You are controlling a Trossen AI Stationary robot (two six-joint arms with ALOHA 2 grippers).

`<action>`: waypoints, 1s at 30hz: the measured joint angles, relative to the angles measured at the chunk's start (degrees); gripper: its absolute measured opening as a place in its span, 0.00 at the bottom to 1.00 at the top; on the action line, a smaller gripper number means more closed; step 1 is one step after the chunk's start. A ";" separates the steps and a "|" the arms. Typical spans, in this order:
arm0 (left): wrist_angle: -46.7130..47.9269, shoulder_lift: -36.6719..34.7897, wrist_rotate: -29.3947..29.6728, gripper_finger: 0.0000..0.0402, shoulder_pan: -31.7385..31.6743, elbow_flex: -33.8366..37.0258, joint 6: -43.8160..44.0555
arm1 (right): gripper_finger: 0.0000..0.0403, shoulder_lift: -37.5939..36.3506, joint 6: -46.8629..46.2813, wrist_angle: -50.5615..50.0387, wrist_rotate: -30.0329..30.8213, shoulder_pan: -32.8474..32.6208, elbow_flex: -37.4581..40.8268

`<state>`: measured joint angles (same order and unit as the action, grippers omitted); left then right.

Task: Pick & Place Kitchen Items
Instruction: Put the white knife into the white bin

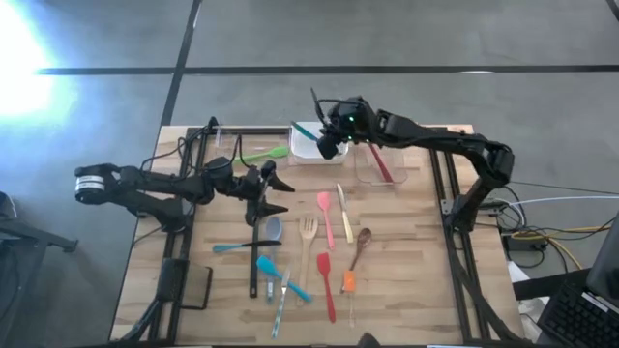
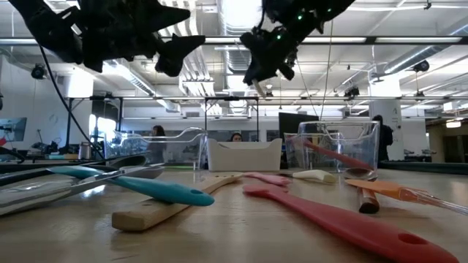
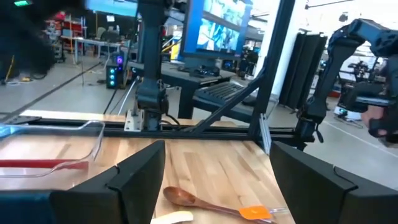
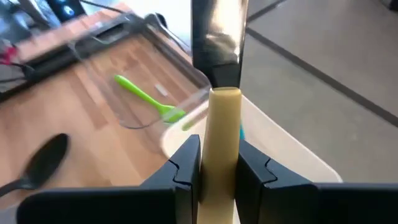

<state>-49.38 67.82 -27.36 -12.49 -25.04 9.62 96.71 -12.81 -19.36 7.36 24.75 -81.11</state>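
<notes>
right gripper (image 4: pixel 219 171): clamped on the pale handle of a black-bladed spatula (image 4: pixel 219 56), held above the white tub (image 1: pixel 308 147) at the far middle of the table (image 1: pixel 416 280)
held spatula: cream handle pinched between both fingers, flat dark blade glossy, pointing up and away from the tub
left gripper (image 1: pixel 278 194): jaws spread wide, nothing between them, raised over the table left of centre, near the loose pile
green spatula (image 4: pixel 148 98): bright green, thin handle, lying in the clear tub (image 4: pixel 140 93) beside the white one
red utensil (image 1: pixel 380 163): long, slim, lying slanted inside the other clear tub (image 1: pixel 382 166) right of the white tub
wooden fork (image 1: pixel 308 247): pale wood, tines toward the far side, flat on the table mid-pile
pink spatula (image 1: pixel 326 215): just right of the fork
red spatula (image 1: pixel 327 284): near front edge, long handle, hole at the end in low view
teal spatula (image 1: pixel 279 275): front left of the pile, crossing a clear-handled piece
wooden spoon (image 1: pixel 361 245): dark brown bowl, right side of pile, above the orange spatula (image 1: pixel 348 282)
black ladle (image 4: pixel 38 163): glossy bowl, on the table by the left clear tub
</notes>
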 joint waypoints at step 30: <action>29.90 -21.98 6.47 0.72 -0.24 0.98 -9.09 | 0.12 32.24 7.08 -28.08 -3.54 8.96 -31.74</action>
<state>-19.49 45.84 -20.89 -12.73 -24.05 0.54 128.96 -5.73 -47.44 3.82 33.72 -112.86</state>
